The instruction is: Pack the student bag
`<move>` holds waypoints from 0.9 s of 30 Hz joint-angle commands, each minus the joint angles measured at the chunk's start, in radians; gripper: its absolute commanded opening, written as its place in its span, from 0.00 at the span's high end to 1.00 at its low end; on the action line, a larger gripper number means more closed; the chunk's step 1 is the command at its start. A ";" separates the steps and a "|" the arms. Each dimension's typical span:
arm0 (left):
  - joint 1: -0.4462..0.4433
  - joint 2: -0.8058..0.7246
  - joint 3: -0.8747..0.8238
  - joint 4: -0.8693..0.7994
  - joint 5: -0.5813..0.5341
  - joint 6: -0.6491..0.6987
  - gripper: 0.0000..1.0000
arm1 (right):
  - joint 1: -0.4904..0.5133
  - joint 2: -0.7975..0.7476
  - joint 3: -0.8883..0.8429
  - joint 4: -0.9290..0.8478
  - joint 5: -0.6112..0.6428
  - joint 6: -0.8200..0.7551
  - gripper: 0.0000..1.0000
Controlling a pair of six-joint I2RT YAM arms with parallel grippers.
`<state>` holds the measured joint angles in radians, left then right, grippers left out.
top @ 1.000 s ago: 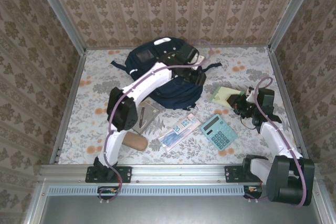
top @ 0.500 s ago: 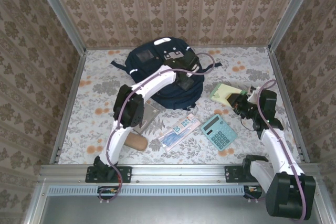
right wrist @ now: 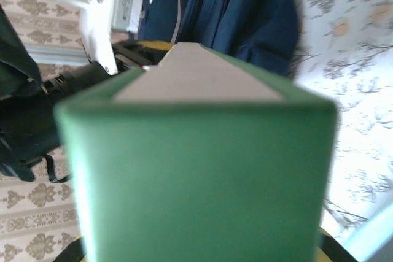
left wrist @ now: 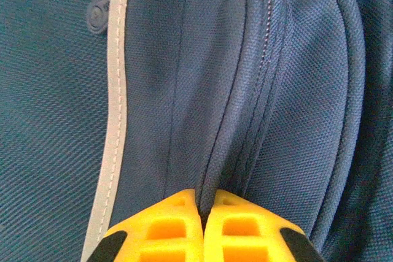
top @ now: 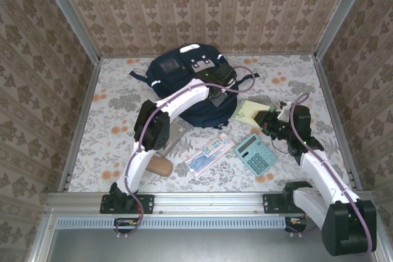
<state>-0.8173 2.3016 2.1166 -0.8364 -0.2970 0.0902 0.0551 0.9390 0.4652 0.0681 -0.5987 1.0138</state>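
Note:
The student bag (top: 178, 72) lies dark navy at the back middle of the table, and its fabric, zipper and pale grey stripe show close up in the left wrist view (left wrist: 184, 78). My left gripper (top: 217, 97) is on the bag's right side, and its yellow fingers (left wrist: 178, 228) are shut, pinching a fold of fabric beside the zipper. My right gripper (top: 266, 117) is shut on a green block (top: 250, 110) with a pale top, held above the table just right of the bag. The green block (right wrist: 196, 176) hides the right fingers.
A teal calculator (top: 256, 153) lies in front of the right gripper. A flat blue-and-white packet (top: 209, 153), a grey square plate (top: 177, 134) and a brown oval object (top: 161, 165) lie in front of the bag. Patterned walls close in the table on three sides.
My right gripper has carried the green block left, closer to the bag. My left gripper has shifted slightly down the bag's right side and then shut on the fabric.

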 commanded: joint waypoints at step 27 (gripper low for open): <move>0.172 -0.216 0.251 -0.032 0.177 -0.144 1.00 | 0.404 0.991 0.627 0.678 0.576 0.326 1.00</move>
<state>-0.6510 2.1292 2.2990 -0.9211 -0.1257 -0.0071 0.4393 1.8839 1.0084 0.6708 -0.1608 1.2839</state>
